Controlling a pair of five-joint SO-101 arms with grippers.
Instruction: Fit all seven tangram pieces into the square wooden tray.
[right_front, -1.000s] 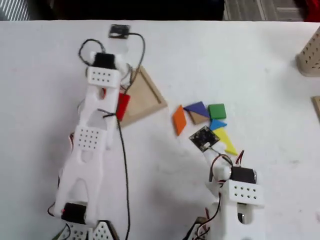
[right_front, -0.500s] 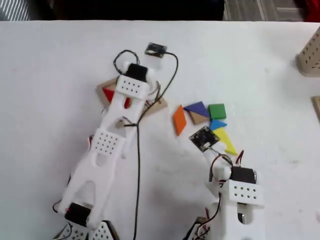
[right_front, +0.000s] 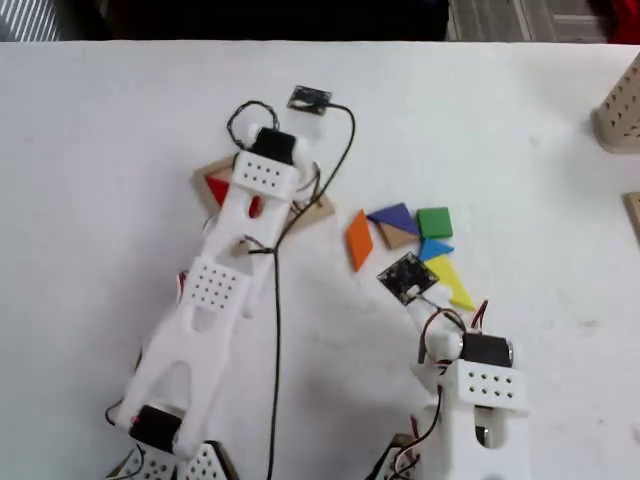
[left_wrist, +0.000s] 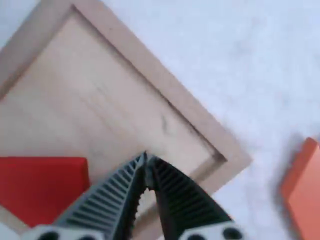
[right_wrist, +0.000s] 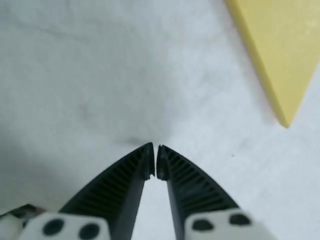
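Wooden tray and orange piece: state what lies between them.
Only bare white table separates the wooden tray from the orange piece, as the left wrist view shows.

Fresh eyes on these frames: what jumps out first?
The bright cluster of loose tangram pieces sits in the middle of the table. The left gripper, shut, hangs over the wooden tray beside the red piece. The right gripper, shut, hangs over bare table by the yellow piece.
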